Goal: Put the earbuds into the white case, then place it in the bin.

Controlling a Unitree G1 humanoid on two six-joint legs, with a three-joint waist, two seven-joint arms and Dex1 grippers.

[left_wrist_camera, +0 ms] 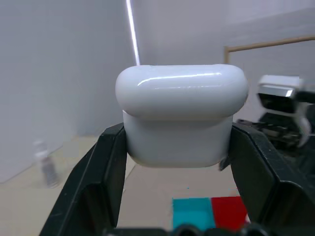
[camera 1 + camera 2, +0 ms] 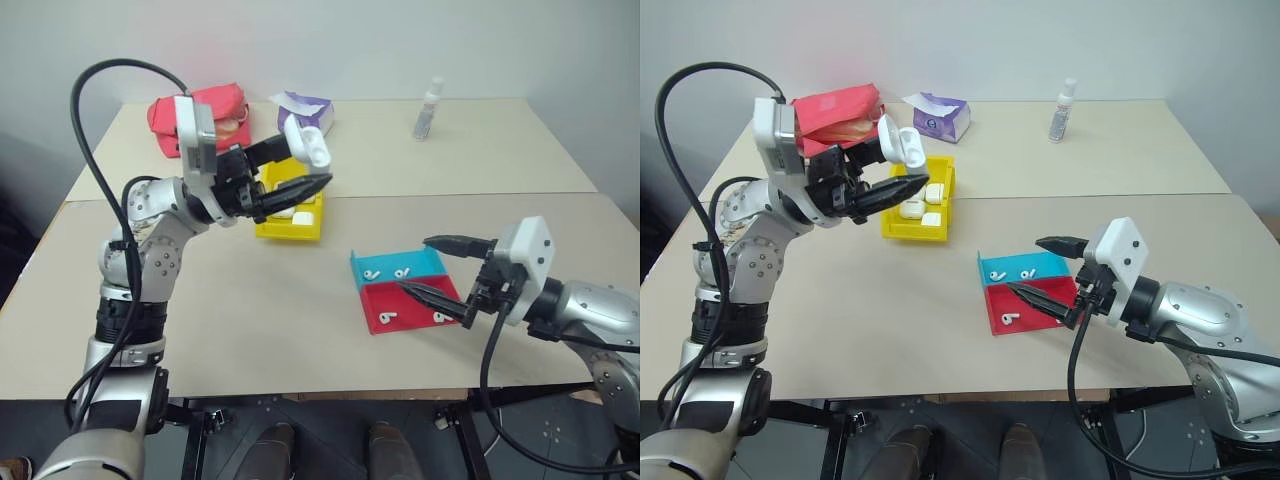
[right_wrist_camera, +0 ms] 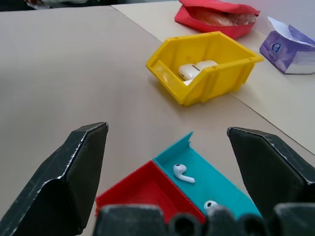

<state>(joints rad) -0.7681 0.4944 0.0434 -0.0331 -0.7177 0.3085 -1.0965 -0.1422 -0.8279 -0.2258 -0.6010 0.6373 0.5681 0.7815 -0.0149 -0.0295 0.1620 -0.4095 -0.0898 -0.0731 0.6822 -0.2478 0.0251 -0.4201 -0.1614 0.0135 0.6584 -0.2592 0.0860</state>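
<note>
**White case pinched aloft over the yellow bin; right gripper spread above the trays**

Nearest the camera, the right gripper (image 2: 440, 268) hangs with its two black fingers spread wide, nothing between them, over the shallow red plastic tray (image 2: 412, 308) near the table's front edge. Touching that tray on its far side is the shallow blue plastic tray (image 2: 400, 266). Tiny glossy white earbuds (image 2: 388, 319) lie in both trays, two in each as far as can be made out; the lower finger crosses the red tray and partly covers it.

The left gripper (image 2: 312, 168) pinches the small glossy white rounded plastic case (image 1: 182, 115), lifted clear of the table above the bright yellow rectangular plastic bin (image 2: 304, 228) at mid-table. The left wrist view shows both fingers pressed to the case's sides, lid open.

The right wrist view looks into the bin, where another white case (image 3: 196, 69) lies; the right eye view suggests more, partly masked by the gripper.

Towards the far edge sit a red soft pouch (image 2: 837, 115), a purple tissue pack (image 2: 941, 117) and a small clear bottle (image 2: 429, 108).
</note>
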